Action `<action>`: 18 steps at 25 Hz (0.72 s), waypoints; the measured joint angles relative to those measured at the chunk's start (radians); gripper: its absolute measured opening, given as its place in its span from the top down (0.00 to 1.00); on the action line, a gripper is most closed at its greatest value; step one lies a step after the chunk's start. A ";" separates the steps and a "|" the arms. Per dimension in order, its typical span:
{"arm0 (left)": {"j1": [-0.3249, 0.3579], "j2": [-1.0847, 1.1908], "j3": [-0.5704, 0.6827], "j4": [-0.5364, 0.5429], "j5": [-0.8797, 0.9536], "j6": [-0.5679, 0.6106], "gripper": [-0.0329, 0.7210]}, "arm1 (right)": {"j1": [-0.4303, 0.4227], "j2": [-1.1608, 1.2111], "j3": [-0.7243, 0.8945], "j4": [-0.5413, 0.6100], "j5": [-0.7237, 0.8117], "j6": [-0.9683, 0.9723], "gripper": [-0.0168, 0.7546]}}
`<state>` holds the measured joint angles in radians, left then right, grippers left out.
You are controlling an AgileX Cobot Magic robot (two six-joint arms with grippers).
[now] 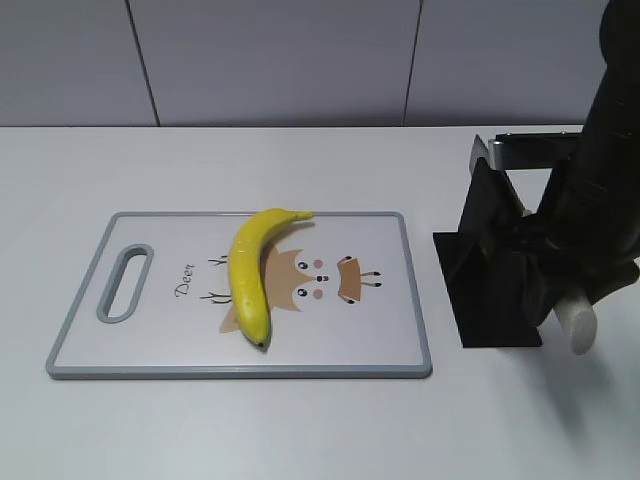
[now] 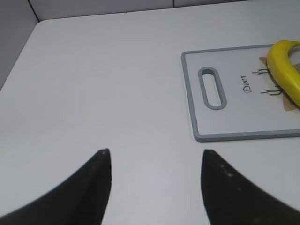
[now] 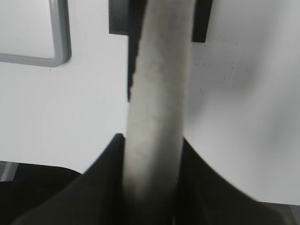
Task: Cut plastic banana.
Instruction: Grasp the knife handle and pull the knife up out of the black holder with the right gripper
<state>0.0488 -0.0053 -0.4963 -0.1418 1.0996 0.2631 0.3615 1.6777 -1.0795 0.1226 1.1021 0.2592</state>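
Observation:
The yellow plastic banana lies whole on the white cutting board, stem toward the far edge and dark tip toward the near edge; it also shows at the right edge of the left wrist view. My right gripper is shut on the pale knife handle, whose front end sits in the black knife stand to the right of the board. The blade is hidden. My left gripper is open and empty above bare table, left of the board's handle end.
The board has a grey rim, a slot handle at its left end and a deer drawing under the banana. Its right near corner shows in the right wrist view. A grey wall stands behind the white table.

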 joint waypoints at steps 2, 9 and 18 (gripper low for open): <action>0.000 0.000 0.000 0.000 0.000 0.000 0.17 | 0.000 0.000 0.000 0.006 0.000 0.006 0.75; 0.000 0.000 0.000 0.000 0.000 0.000 0.17 | 0.000 -0.015 0.000 0.004 0.000 0.007 0.75; 0.000 0.000 0.000 0.000 0.000 0.000 0.18 | 0.000 -0.147 -0.011 -0.009 0.028 -0.019 0.75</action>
<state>0.0488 -0.0053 -0.4963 -0.1418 1.0996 0.2631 0.3615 1.5307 -1.0909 0.1139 1.1298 0.2407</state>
